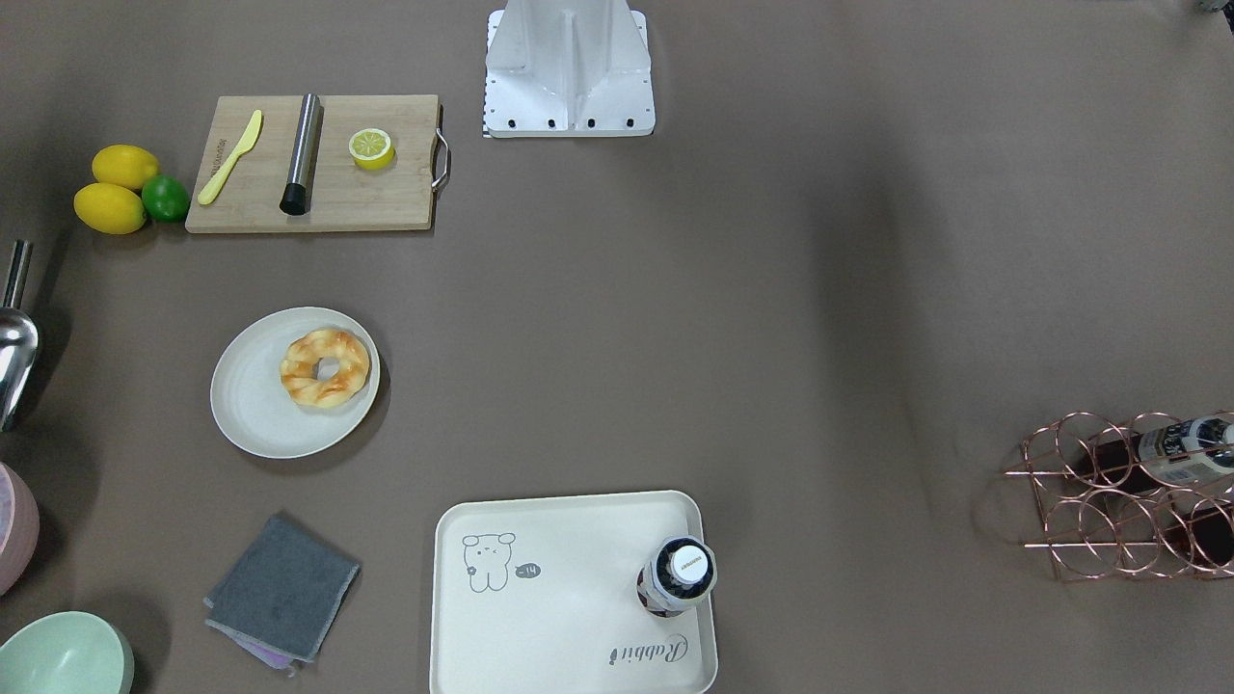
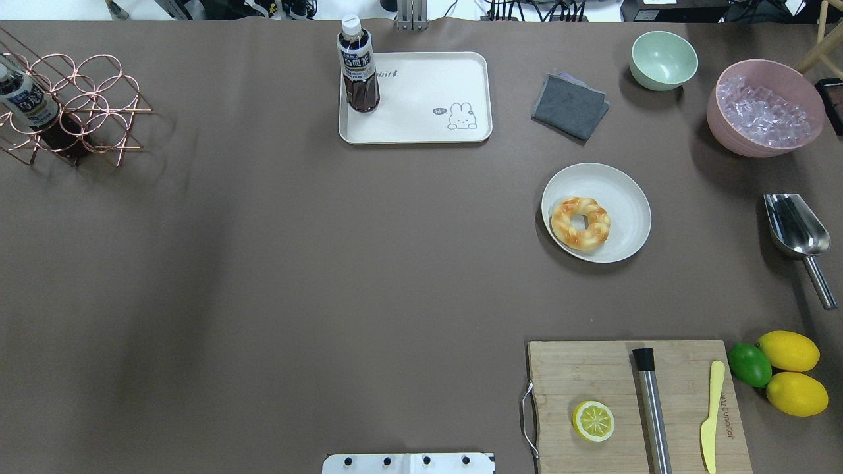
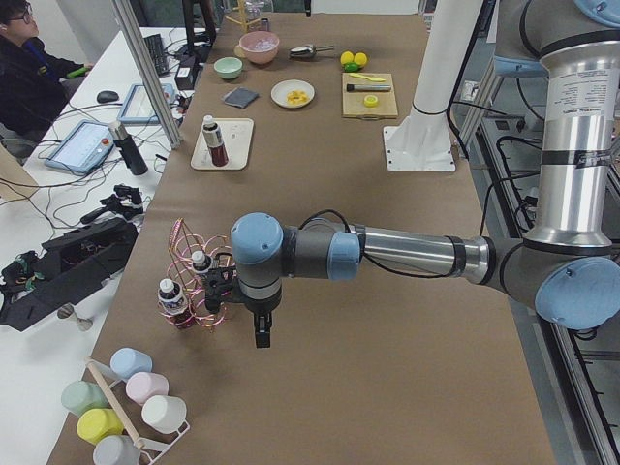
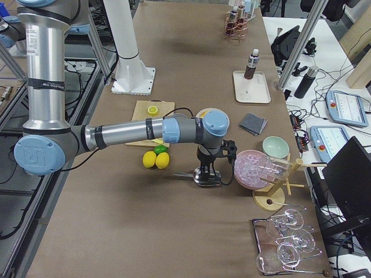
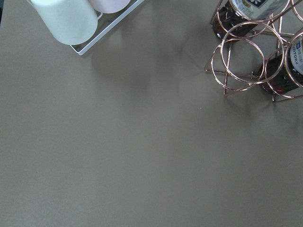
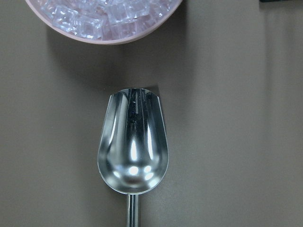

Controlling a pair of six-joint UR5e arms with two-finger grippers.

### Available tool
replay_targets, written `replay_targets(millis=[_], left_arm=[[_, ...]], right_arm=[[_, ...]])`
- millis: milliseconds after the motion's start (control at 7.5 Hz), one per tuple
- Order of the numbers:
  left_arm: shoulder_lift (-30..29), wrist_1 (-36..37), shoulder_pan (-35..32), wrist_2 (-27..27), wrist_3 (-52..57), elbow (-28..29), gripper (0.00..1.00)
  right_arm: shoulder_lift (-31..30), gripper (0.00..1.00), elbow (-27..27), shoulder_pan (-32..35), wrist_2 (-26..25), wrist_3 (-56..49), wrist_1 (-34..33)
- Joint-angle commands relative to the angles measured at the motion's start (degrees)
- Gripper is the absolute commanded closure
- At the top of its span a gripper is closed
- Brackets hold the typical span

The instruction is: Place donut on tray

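Note:
The donut (image 1: 325,367) (image 2: 580,223), golden-brown and twisted, lies on a round off-white plate (image 1: 253,405) (image 2: 622,197). The cream tray (image 1: 569,617) (image 2: 421,99) with the rabbit drawing lies apart from it and carries an upright dark bottle (image 1: 677,576) (image 2: 358,66). My left gripper (image 3: 263,334) shows only in the exterior left view, low beside the copper wine rack (image 3: 199,291), far from the donut; I cannot tell if it is open. My right gripper (image 4: 206,172) shows only in the exterior right view, above the metal scoop (image 4: 203,176); I cannot tell its state.
A cutting board (image 2: 632,408) holds a lemon half (image 2: 593,421), a steel cylinder and a yellow knife. Lemons and a lime (image 2: 749,364) lie beside it. A grey cloth (image 2: 570,106), a green bowl (image 2: 663,60), a pink bowl of ice (image 2: 764,108) and the scoop (image 6: 133,151) stand on the right.

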Motion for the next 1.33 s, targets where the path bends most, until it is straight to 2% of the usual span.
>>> replay_targets(millis=[0, 1200], left_arm=[[0.12, -0.24, 0.06, 0.08, 0.23, -0.61, 0.02], [0.48, 0.10, 0.06, 0.09, 0.06, -0.70, 0.02]], right_arm=[[0.20, 0.00, 0.02, -0.09, 0.22, -0.01, -0.32], [-0.42, 0.00, 0.37, -0.18, -0.48, -0.62, -0.84]])
